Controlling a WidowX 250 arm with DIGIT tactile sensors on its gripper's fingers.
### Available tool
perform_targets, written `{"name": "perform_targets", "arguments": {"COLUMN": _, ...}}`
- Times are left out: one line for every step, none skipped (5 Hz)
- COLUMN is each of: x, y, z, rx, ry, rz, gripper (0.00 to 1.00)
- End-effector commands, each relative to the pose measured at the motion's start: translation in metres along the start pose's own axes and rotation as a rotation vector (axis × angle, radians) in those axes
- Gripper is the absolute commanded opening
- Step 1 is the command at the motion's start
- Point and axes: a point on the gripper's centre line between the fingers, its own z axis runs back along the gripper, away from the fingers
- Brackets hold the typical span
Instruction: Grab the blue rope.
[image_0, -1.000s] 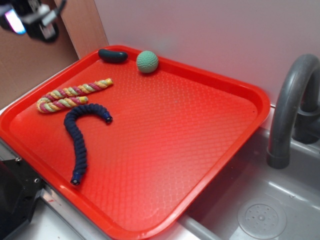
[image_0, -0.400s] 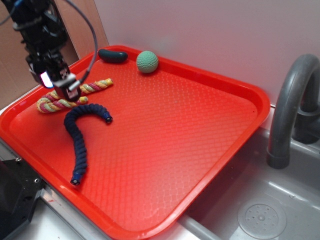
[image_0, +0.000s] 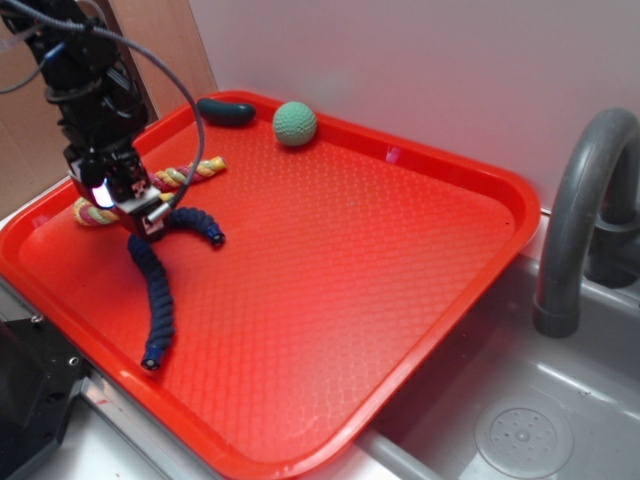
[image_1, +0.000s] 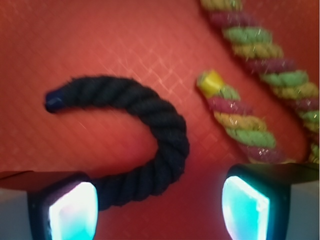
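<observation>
Your blue rope (image_0: 160, 290) lies on the left part of the red tray (image_0: 400, 300), hooked like a cane: its long stretch runs toward the near-left rim, its short end curls right. The hand (image_0: 148, 222) hangs over the bend with fingers (image_1: 75, 212) apart. The tray also holds a multicoloured rope (image_0: 185, 175), a green ball (image_0: 295, 123) and a dark oblong piece (image_0: 225, 111).
</observation>
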Motion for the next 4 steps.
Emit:
{"name": "perform_targets", "arguments": {"x": 0.014, "y": 0.006, "z": -0.019, "rx": -0.078, "ry": -0.011, "rz": 0.037, "gripper": 1.0}}
{"name": "perform_targets", "arguments": {"x": 0.014, "y": 0.01, "z": -0.027, "rx": -0.089, "ry": -0.004, "rz": 0.049, "gripper": 1.0}}
{"name": "perform_targets", "arguments": {"x": 0.014, "y": 0.012, "z": -0.033, "rx": -0.099, "ry": -0.008, "rz": 0.045, "gripper": 0.0}}
{"name": "perform_targets", "arguments": {"x": 0.014, "y": 0.011, "z": -0.033, "rx": -0.094, "ry": -0.004, "rz": 0.037, "gripper": 0.0}}
